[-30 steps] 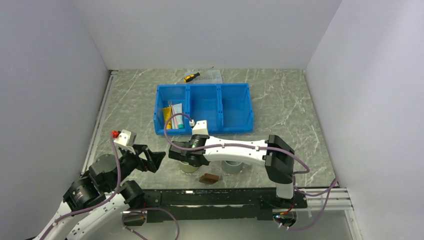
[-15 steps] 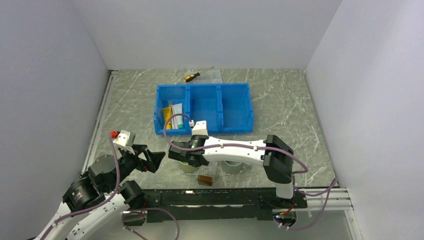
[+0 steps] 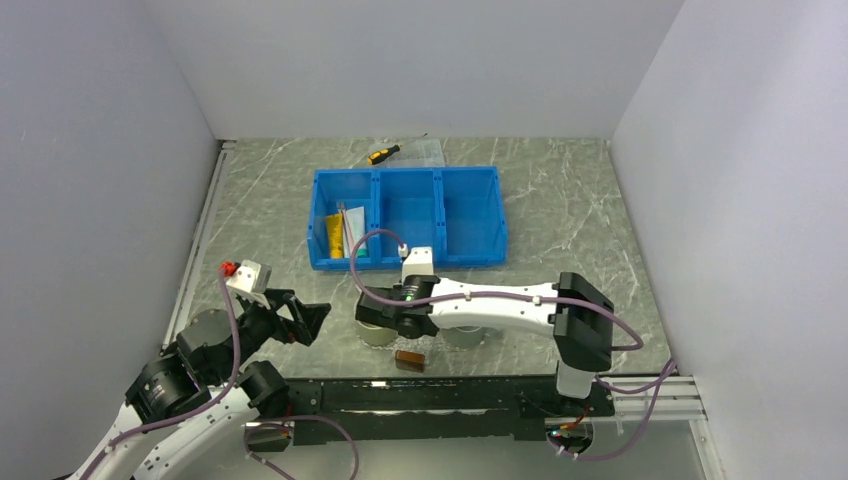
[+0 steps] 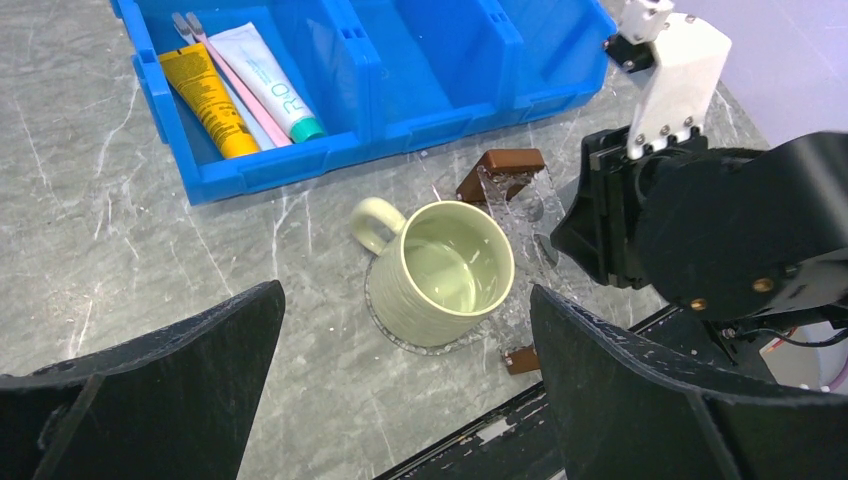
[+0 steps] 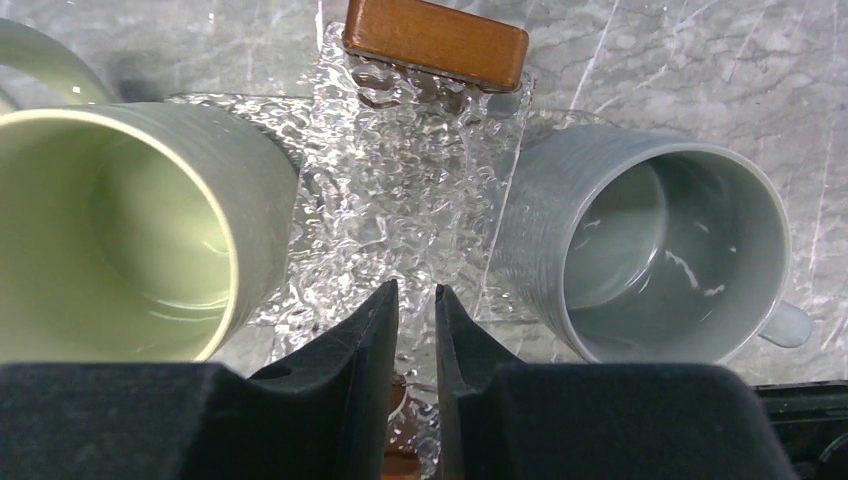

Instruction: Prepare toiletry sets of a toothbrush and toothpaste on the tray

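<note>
The clear tray (image 5: pixel 400 200) lies between a green mug (image 5: pixel 120 240) and a grey mug (image 5: pixel 660 260), with one brown handle (image 5: pixel 435 40) at its far end and another (image 3: pixel 409 359) at the near end. My right gripper (image 5: pixel 416 290) hovers low over the tray's near part, open by a narrow gap with nothing between the tips. The toothpaste (image 4: pixel 265 80) and a pink toothbrush (image 4: pixel 235 85) lie in the left compartment of the blue bin (image 4: pixel 450 110). My left gripper (image 4: pixel 405 300) hangs wide open and empty, left of the green mug.
A yellow tube (image 4: pixel 205 100) lies beside the toothbrush in the bin. A yellow-and-black screwdriver (image 3: pixel 384 154) and a clear box (image 3: pixel 425 153) sit behind the bin. The mugs stand close on both sides of the tray, near the table's front edge.
The right arm has shifted slightly to the right. The tray's near brown handle went from raised to flat and a little left. The left arm has not moved.
</note>
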Controlling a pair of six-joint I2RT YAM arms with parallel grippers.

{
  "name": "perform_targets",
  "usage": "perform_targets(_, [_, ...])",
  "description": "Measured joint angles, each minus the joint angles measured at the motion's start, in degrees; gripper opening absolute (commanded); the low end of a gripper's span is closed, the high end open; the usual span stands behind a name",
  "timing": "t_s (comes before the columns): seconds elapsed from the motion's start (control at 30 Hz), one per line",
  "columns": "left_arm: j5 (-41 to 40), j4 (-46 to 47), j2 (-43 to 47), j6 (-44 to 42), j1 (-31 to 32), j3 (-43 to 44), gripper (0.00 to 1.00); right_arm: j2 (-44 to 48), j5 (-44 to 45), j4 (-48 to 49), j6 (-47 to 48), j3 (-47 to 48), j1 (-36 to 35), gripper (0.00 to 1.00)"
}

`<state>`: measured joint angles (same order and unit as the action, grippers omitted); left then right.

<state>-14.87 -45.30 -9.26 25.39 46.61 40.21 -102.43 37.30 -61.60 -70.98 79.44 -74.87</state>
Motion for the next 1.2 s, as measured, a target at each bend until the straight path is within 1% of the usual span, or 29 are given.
perform_targets(0.17, [-0.02, 0.00, -0.39, -0.02, 0.00, 0.00, 0.99, 2.86, -0.66, 1.88, -0.17, -0.42, 0.04, 0.29])
perform_targets(0.33, [-0.02, 0.02, -0.48, 0.00, 0.00, 0.00, 0.99, 4.98, -2.43, 4.52, 0.24, -2.23, 0.04, 0.30])
perform_targets(0.5, [-0.02, 0.00, -0.76, 0.00, 0.00, 0.00, 1.00, 7.67, -3.58, 4.76, -0.74, -5.07, 0.04, 0.32])
perform_targets(0.67, [-0.02, 0.00, -1.16, 0.00, 0.00, 0.00, 0.99, 8.76, -3.96, 4.66, -3.82, -6.62, 0.04, 0.32])
perform_targets(0.97, [-0.02, 0.00, -1.40, 0.00, 0.00, 0.00, 0.99, 8.31, -3.87, 2.95, -11.78, -6.64, 0.04, 0.39])
perform_targets(1.2, [-0.02, 0.00, -1.40, 0.02, 0.00, 0.00, 0.99, 7.13, -3.89, 0.76, -15.10, -6.64, 0.04, 0.39])
